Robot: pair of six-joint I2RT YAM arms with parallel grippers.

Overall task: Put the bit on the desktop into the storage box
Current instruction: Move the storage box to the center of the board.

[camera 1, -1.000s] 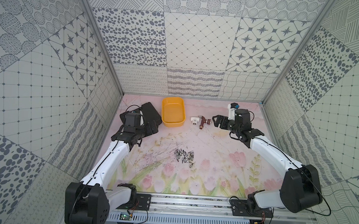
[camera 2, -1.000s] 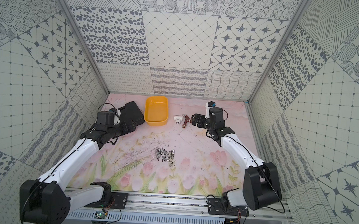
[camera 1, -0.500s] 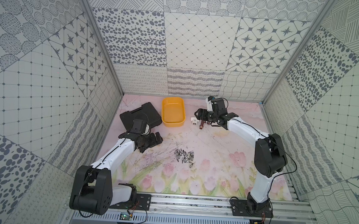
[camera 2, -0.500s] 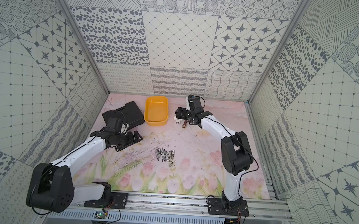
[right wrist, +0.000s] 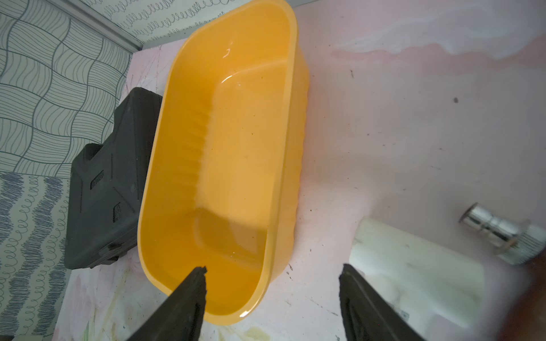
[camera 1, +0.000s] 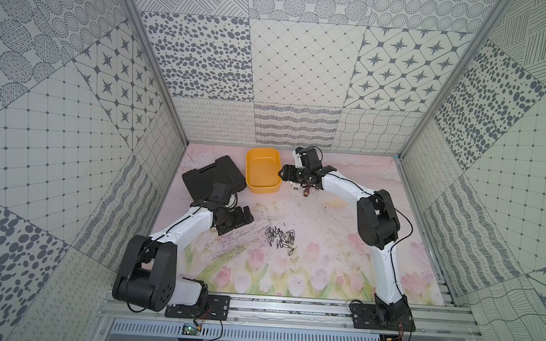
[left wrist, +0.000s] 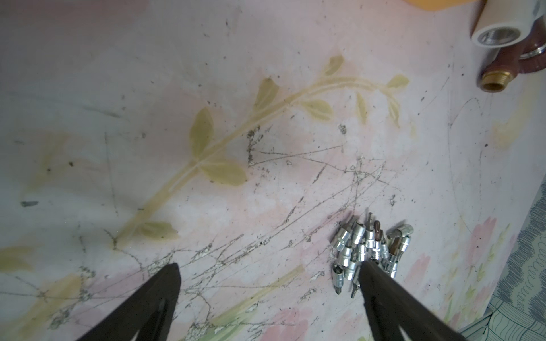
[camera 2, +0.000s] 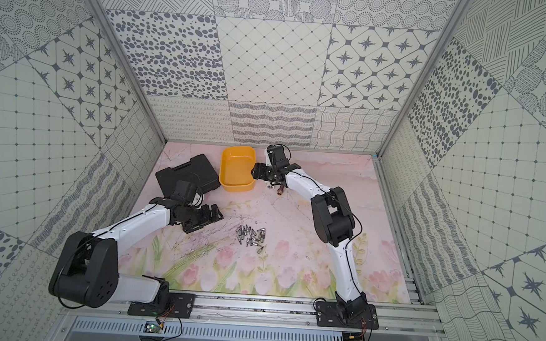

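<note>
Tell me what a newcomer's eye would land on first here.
The bright yellow storage box at the far edge of the desktop stands out first, with the right gripper open astride its rim. Then the heap of shiny bits mid-desktop, next to the open left gripper, and the black tool case beside the box.
</note>
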